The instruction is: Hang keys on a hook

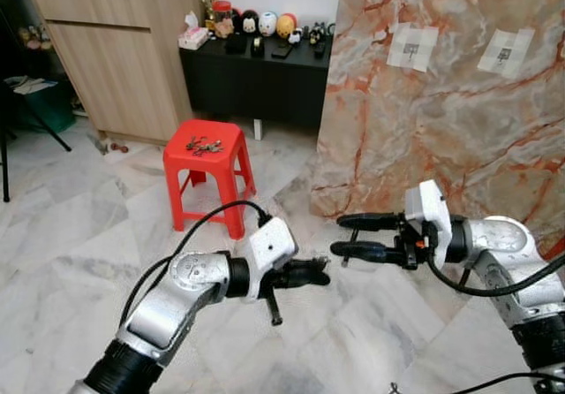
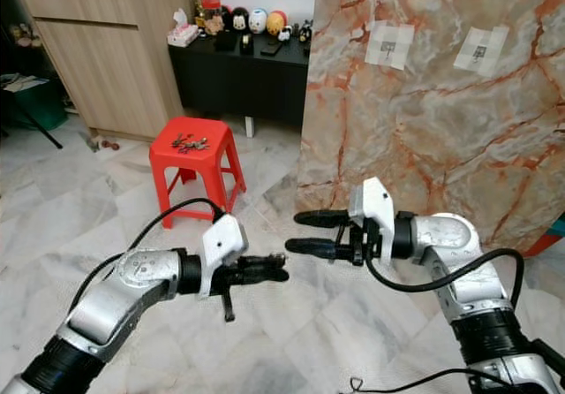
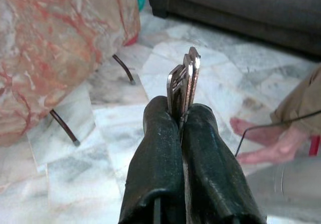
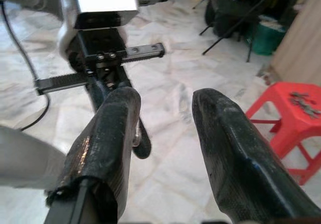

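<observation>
Clamped in the left hand [image 1: 313, 276], the keys [image 3: 183, 83] point lengthwise beyond its fingertips; the right hand [image 1: 346, 236] gapes empty.

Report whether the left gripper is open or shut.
Shut. The left gripper has both black fingers pressed together, pinching the keys that stick out past their tips.

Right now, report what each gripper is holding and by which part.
The left gripper is shut on a set of keys, pinching their lower part so the metal ends stick out past its fingertips. The right gripper is open and holds nothing.
</observation>
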You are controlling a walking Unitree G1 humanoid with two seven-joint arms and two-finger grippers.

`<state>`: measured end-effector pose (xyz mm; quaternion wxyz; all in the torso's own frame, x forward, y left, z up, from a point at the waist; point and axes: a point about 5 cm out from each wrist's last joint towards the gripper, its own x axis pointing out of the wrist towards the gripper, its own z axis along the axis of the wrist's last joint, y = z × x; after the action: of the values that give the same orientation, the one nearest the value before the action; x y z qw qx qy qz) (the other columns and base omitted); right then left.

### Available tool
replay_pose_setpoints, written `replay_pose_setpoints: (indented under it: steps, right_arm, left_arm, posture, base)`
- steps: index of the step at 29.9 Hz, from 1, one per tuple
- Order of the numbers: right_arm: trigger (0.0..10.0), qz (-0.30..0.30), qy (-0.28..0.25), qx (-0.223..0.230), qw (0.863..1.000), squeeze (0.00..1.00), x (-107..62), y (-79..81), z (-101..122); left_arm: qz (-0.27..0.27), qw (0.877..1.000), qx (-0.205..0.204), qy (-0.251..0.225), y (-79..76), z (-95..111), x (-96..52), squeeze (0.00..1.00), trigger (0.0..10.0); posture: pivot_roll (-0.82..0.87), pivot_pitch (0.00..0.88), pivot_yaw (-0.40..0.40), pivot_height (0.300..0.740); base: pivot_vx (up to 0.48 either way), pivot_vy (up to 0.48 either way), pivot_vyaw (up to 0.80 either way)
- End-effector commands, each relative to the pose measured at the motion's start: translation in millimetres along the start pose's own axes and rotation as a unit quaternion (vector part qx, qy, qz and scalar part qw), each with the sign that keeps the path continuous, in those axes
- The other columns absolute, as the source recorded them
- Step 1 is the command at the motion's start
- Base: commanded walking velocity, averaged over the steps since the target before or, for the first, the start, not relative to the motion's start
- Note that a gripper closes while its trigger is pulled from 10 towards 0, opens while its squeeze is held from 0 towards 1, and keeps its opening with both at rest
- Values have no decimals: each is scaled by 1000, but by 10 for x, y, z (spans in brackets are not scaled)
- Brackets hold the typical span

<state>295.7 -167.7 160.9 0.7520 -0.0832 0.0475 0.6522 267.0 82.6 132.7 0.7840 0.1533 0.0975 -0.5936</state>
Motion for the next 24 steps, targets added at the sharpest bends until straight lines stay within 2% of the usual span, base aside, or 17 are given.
replay_pose_setpoints:
  steps: [1,6,11,16,20,24]
  right_arm:
    - [10000,17,12,-4,1000,0,29,9,5]
    - [10000,42,31,-9,999,0,76,23,-15]
    - [10000,52,54,-10,997,0,146,12,-82]
    - [10000,59,76,-18,995,0,186,-13,-124]
    - [10000,66,93,-32,993,0,227,-80,-100]
    - [10000,83,84,-43,992,0,289,-117,-13]
  left_arm:
    - [-6,1000,19,9,15,30,4,0,10000]
    - [-4,998,45,33,32,-9,-2,0,10000]
    - [1,998,45,46,55,-57,-13,0,10000]
    - [-17,993,54,99,65,-149,-76,0,10000]
    - [-14,989,50,140,96,-267,-121,0,10000]
    - [-15,989,48,140,100,-271,-104,0,10000]
  posture:
    - [86,0,-46,740]
    - [86,0,-56,740]
    - [92,0,-72,740]
    - [107,0,-103,740]
    - [100,0,-116,740]
    - [102,0,-125,740]
  base:
    - [0,0,0]
    - [0,0,0]
    - [0,0,0]
    - [0,0,0]
    - [0,0,0]
    - [0,0,0]
